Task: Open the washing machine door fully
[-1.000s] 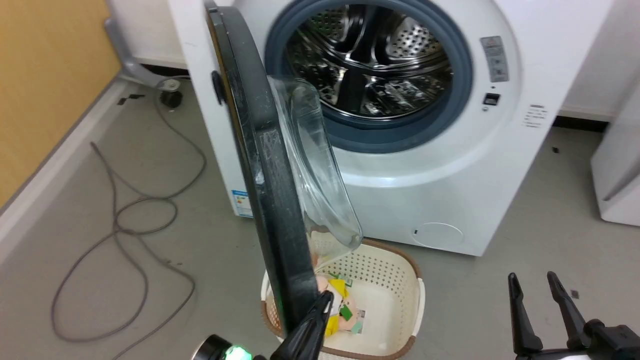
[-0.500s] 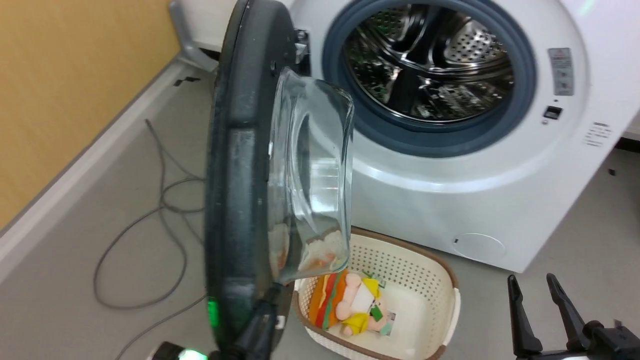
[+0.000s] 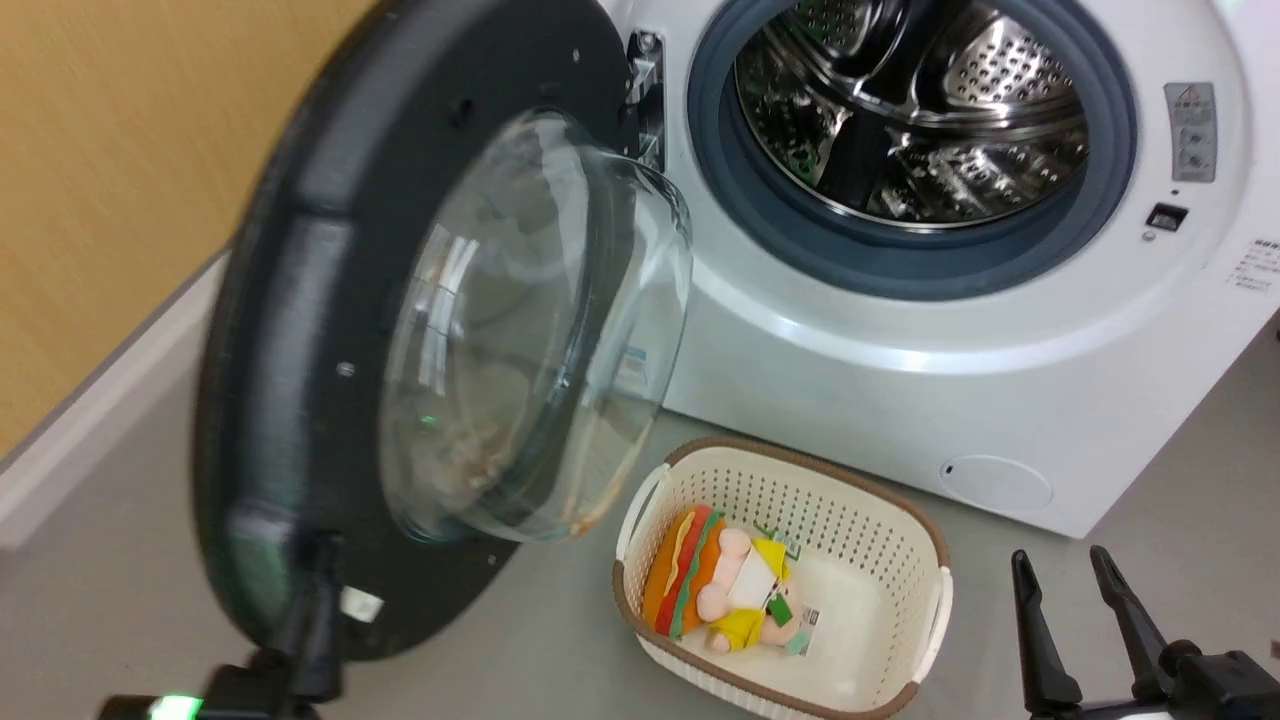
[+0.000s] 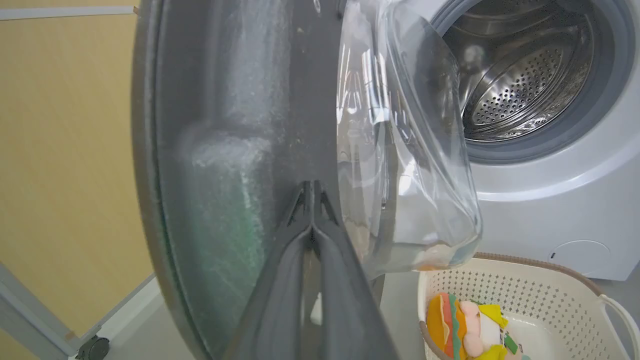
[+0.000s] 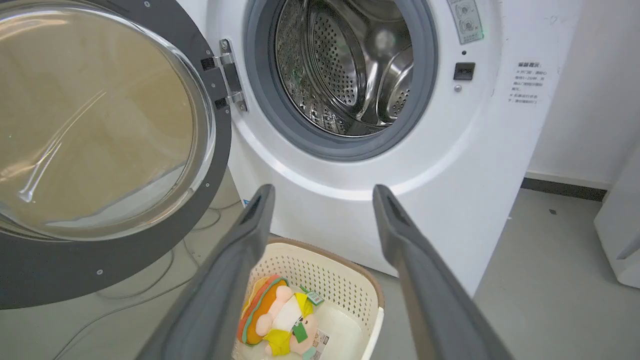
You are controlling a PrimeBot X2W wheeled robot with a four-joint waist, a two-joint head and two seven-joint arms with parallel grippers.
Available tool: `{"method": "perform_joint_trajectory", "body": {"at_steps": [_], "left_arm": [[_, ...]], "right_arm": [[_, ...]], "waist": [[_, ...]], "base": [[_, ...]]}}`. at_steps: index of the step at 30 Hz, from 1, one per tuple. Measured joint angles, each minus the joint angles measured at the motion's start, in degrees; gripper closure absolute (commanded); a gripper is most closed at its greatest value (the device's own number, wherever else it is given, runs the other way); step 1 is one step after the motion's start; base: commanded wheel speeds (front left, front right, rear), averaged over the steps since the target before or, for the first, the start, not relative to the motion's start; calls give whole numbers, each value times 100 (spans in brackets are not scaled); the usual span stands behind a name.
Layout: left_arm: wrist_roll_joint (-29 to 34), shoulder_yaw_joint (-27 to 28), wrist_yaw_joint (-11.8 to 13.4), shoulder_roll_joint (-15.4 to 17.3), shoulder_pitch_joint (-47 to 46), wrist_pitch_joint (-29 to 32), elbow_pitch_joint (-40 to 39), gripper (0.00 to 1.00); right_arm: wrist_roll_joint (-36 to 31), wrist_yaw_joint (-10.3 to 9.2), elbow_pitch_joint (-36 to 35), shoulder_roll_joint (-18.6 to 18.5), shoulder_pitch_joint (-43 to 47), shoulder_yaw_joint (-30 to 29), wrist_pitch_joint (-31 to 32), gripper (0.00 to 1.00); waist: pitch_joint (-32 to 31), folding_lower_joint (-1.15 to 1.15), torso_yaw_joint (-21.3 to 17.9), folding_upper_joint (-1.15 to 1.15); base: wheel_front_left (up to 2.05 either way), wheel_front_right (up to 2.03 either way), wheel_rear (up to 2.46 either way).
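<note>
Washing machine door (image 3: 290, 300) wide open, closed left tool (image 4: 311, 200) against its rim

Black over the washing machine door (image 3: 300, 300), clear in its glass bowl (image 3: 520, 330). Silvery with dotted holes inside the drum (image 3: 920, 120), grey-blue round its rubber rim (image 3: 760, 230), white on the machine body (image 3: 900, 400). Cream, brown-edged, hole-patterned on the basket (image 3: 800, 500); orange, green, yellow, pink on the plush toy (image 3: 715, 585).

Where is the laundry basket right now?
Head view, lower centre: the laundry basket sits on the floor in front of the washing machine, right of the open washing machine door, holding a burger plush toy.
</note>
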Motion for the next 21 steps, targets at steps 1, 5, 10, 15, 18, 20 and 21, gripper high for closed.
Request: {"method": "perform_joint_trajectory", "body": {"at_steps": [1, 5, 10, 15, 18, 20, 21], "left_arm": [[-43, 93, 0, 21, -14, 0, 42, 100], [-304, 548, 0, -46, -280, 1, 242, 100], [-489, 1120, -66, -54, -759, 1, 588, 100], [-571, 1517, -177, -4, -1152, 0, 989, 100], [-628, 1742, -265, 89, -1410, 0, 1304, 100], [-657, 1887, -297, 131, -1567, 0, 1504, 100], [-673, 1946, -315, 152, -1644, 0, 1592, 100]], "right_arm": [[-9, 0, 1, 0, -1, 3, 0, 0], [-102, 0, -7, 1, -46, 0, 0, 0], [-267, 1, -19, 2, -183, -25, 1, 0], [-386, 0, -25, 2, -347, -36, 0, 0], [-446, 0, -26, 2, -421, -42, 0, 0], [-489, 0, -21, 1, -474, -38, 0, 0], [-519, 0, -21, 1, -502, -36, 1, 0]], "waist": [[33, 0, 2, 0], [197, 0, 4, 0], [437, 0, -4, 0], [681, 0, -23, 0], [801, 0, -43, 0], [875, 0, -65, 0], [910, 0, -75, 0]], "base": [[0, 0, 0], [0, 0, 0], [0, 0, 0], [0, 0, 0], [0, 0, 0], [0, 0, 0], [0, 0, 0]]}}
